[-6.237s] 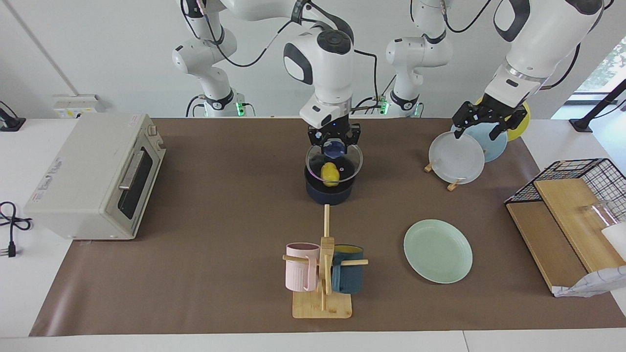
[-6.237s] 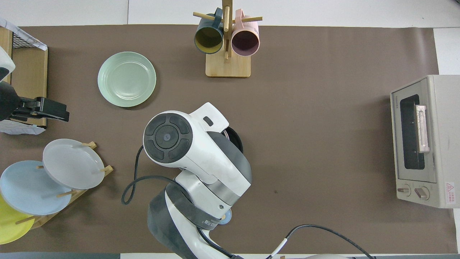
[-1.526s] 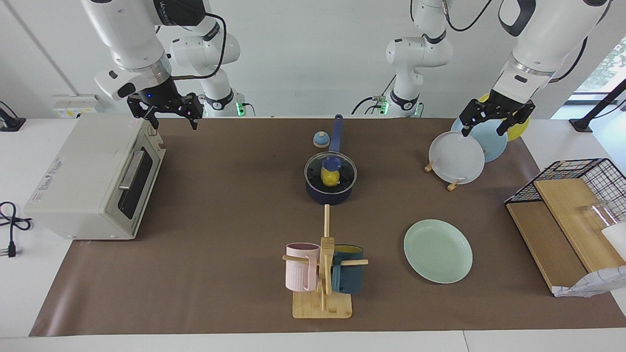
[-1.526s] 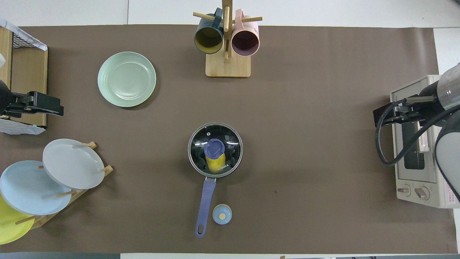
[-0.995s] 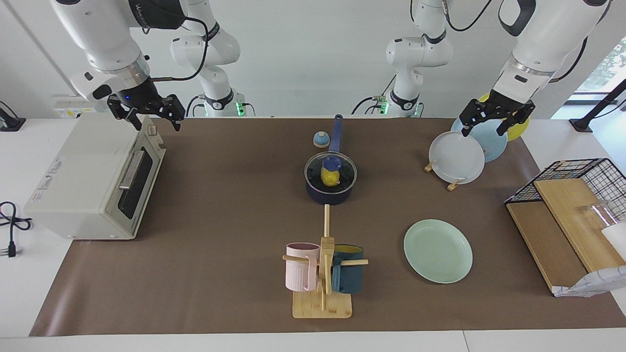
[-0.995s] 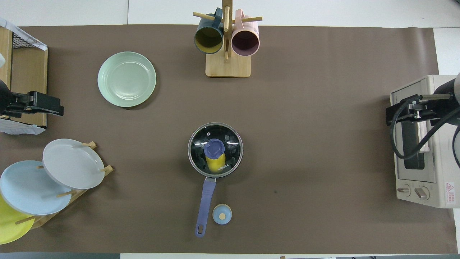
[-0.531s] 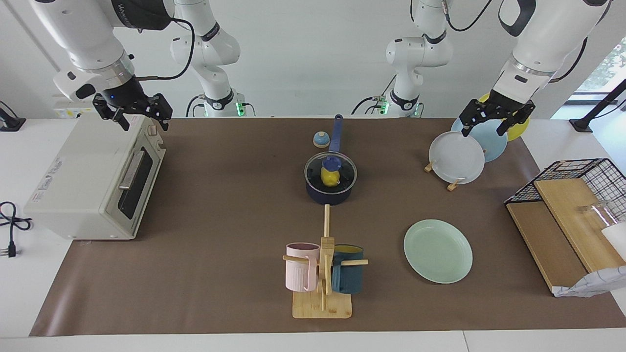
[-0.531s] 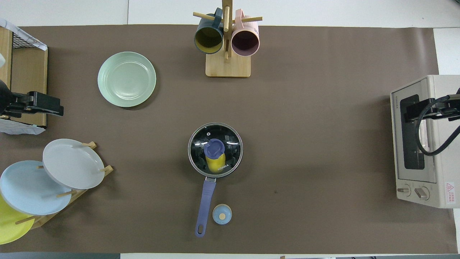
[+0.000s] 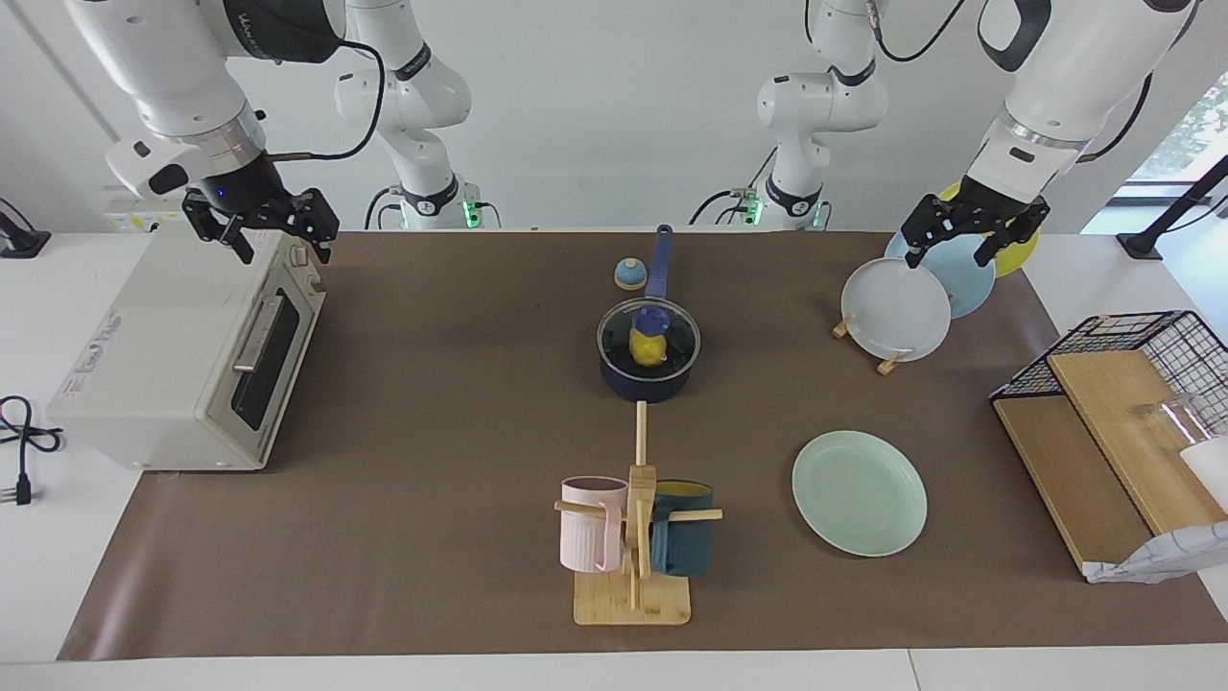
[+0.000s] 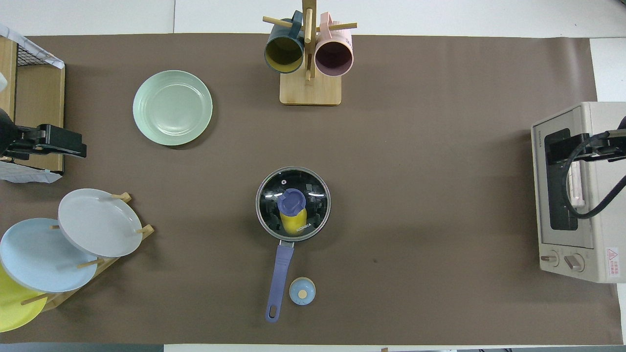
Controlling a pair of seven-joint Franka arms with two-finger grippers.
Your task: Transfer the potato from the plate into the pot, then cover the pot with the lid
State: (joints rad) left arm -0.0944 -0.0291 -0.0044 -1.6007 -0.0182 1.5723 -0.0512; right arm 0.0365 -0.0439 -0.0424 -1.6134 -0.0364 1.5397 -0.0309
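The navy pot (image 9: 645, 382) stands mid-table, its long blue handle (image 10: 279, 274) pointing toward the robots. The glass lid (image 9: 674, 338) with its blue knob sits on the pot (image 10: 261, 215) and also shows in the overhead view (image 10: 309, 185). The yellow potato (image 9: 649, 352) lies inside the pot under the lid (image 10: 293, 223). The mint-green plate (image 9: 859, 492) is bare (image 10: 172, 107). My right gripper (image 9: 280, 250) is open and empty over the toaster oven (image 10: 557, 149). My left gripper (image 9: 948, 257) is open and empty above the plate rack (image 10: 68, 142) and waits there.
A toaster oven (image 9: 182, 345) stands at the right arm's end. A mug rack (image 9: 633, 537) with a pink and a dark blue mug is farther from the robots than the pot. A small bell (image 9: 629, 274) lies beside the pot handle. Plate rack (image 9: 897, 307) and wire basket (image 9: 1113, 403) stand at the left arm's end.
My right gripper let go of the lid on the pot and swung away to over the toaster oven; in the last half second it barely moved. The left arm stayed still.
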